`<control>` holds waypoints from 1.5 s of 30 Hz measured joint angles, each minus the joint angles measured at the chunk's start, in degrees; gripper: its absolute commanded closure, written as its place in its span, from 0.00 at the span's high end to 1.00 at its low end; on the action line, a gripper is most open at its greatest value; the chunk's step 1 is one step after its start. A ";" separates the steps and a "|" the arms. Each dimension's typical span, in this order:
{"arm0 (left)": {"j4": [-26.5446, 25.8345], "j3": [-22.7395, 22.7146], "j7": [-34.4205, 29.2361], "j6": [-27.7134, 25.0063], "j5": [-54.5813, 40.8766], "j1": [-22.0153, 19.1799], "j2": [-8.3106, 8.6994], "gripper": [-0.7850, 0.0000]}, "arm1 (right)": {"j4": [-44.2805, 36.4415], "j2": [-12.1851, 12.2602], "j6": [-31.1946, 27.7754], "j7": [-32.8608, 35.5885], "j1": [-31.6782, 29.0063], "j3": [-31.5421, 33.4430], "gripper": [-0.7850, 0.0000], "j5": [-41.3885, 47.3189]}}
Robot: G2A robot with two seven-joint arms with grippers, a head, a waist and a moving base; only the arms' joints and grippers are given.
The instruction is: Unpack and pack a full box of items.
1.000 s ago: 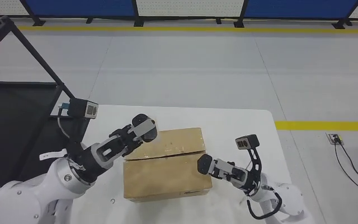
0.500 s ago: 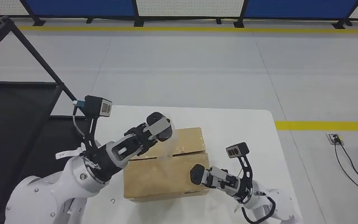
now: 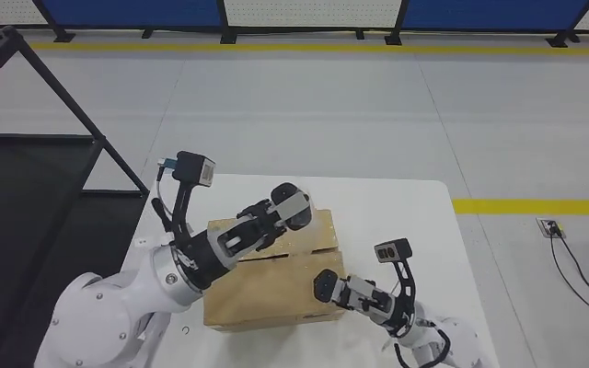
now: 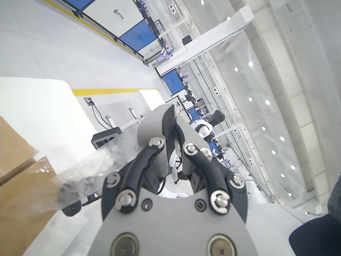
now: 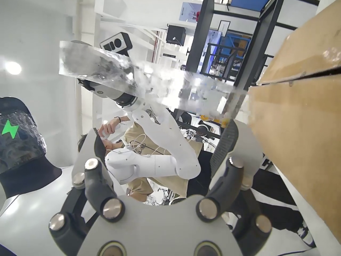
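Note:
A brown cardboard box (image 3: 267, 294) stands in the middle of the white table, its two top flaps meeting in a seam. My left gripper (image 3: 290, 204) hangs above the far right part of the box top. It is shut (image 4: 173, 131) on a strip of clear tape (image 4: 90, 161) that stretches away from the box (image 4: 18, 187). The tape (image 5: 149, 81) still sticks to the box (image 5: 298, 123) near the seam's end. My right gripper (image 3: 324, 283) is open (image 5: 162, 145) beside the box's right side, one finger (image 5: 226, 139) close to the cardboard.
The white table (image 3: 396, 212) extends behind and to the right of the box. A black metal frame (image 3: 55, 101) stands off the table's left side. A yellow line (image 3: 525, 205) marks the floor to the right.
My left gripper has travelled to the right above the box top, from the left part to near the right end. My right gripper has shifted down and left, closer to the box's side.

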 measured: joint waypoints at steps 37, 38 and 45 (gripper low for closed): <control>17.30 11.27 -3.42 -0.06 -7.15 -15.71 -2.00 0.00 | -2.75 2.19 -5.22 -1.57 -8.23 9.24 1.00 6.28; 17.19 11.37 -3.21 -0.11 -7.60 -15.89 -2.07 0.00 | -2.48 2.23 -4.31 -0.97 -7.80 8.70 1.00 6.26; 15.35 11.96 -1.66 -0.66 -9.56 -17.33 -2.53 0.00 | 3.12 1.90 -0.06 0.16 -3.01 3.96 1.00 8.72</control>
